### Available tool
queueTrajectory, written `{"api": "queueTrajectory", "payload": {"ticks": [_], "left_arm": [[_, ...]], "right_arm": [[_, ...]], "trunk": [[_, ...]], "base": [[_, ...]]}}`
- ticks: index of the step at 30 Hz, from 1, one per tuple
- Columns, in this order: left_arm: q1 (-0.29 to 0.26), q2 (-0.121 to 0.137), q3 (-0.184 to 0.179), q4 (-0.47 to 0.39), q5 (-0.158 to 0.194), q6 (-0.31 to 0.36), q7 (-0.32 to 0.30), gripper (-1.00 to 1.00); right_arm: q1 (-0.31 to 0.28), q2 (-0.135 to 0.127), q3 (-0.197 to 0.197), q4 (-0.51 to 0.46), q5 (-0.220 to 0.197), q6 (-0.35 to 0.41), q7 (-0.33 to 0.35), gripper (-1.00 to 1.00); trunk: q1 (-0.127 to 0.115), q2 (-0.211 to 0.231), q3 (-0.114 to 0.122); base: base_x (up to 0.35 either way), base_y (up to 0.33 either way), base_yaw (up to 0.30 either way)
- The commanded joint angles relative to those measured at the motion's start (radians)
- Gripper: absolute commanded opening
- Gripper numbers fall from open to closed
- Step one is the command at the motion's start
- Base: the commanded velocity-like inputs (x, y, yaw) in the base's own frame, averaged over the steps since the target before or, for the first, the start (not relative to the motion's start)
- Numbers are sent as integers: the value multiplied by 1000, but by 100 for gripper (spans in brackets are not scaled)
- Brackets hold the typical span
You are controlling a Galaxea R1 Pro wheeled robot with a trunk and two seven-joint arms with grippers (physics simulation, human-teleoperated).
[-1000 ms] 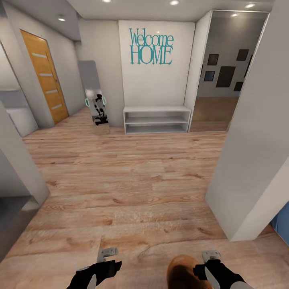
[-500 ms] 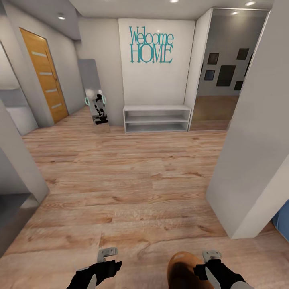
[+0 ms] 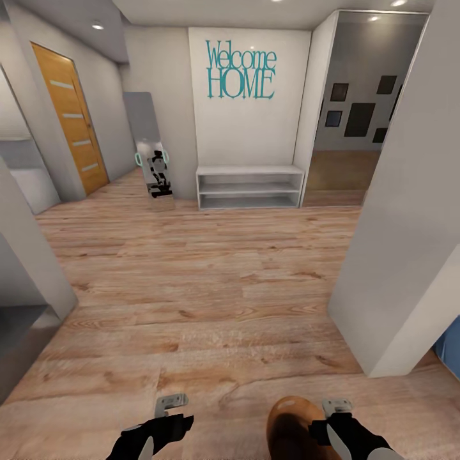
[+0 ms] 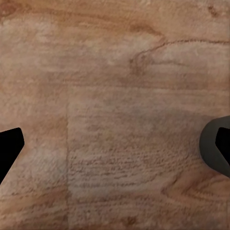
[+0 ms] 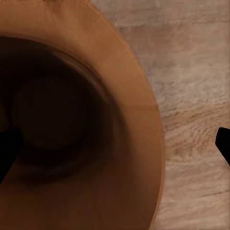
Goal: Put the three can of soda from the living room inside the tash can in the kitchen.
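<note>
The tash can (image 3: 295, 429), a round brown-copper bin, sits at the bottom edge of the head view, just left of my right gripper (image 3: 337, 406). In the right wrist view I look down into the tash can (image 5: 143, 158); its inside is dark and holds nothing I can make out. My right gripper (image 5: 115, 148) is open, with one fingertip over the bin's inside and the other over the floor outside its wall. My left gripper (image 3: 171, 404) hangs open over bare wood floor (image 4: 115, 96). The cans of soda are out of view.
I am in a white hall with teal "Welcome HOME" lettering (image 3: 241, 71). A low white shelf (image 3: 249, 188) stands ahead, with a leaning mirror (image 3: 156, 176) and an orange door (image 3: 69, 121) to its left. White wall corners flank me at left (image 3: 25, 255) and right (image 3: 396, 268).
The whole head view has shifted slightly upward, so the camera moved. The tash can shows a little higher beside the right gripper. Both grippers keep their pose.
</note>
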Motion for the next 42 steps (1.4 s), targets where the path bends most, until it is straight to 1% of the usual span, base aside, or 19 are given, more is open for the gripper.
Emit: {"api": "queueTrajectory", "payload": {"ticks": [1,7,12,20,28,42], "left_arm": [[0,0,0,0,0,0,0,100],[0,0,0,-1,0,0,0,100],[0,0,0,-1,0,0,0,100],[0,0,0,-6,1,1,0,100],[0,0,0,-2,1,0,0,100],[0,0,0,-7,0,0,0,100]], "right_arm": [[0,-1,0,0,0,0,0,100],[0,-1,0,-1,0,0,0,100],[0,-1,0,-1,0,-1,0,100],[0,0,1,-1,0,-1,0,100],[0,-2,2,-2,0,-1,0,100],[0,-8,-1,-5,0,-1,0,100]], "trunk": [[0,0,0],[0,0,0],[19,-35,-16],[19,-35,-16],[50,-91,-41],[50,-91,-41]], "base": [[0,0,0],[0,0,0],[0,0,0],[0,0,0],[0,0,0],[0,0,0]]}}
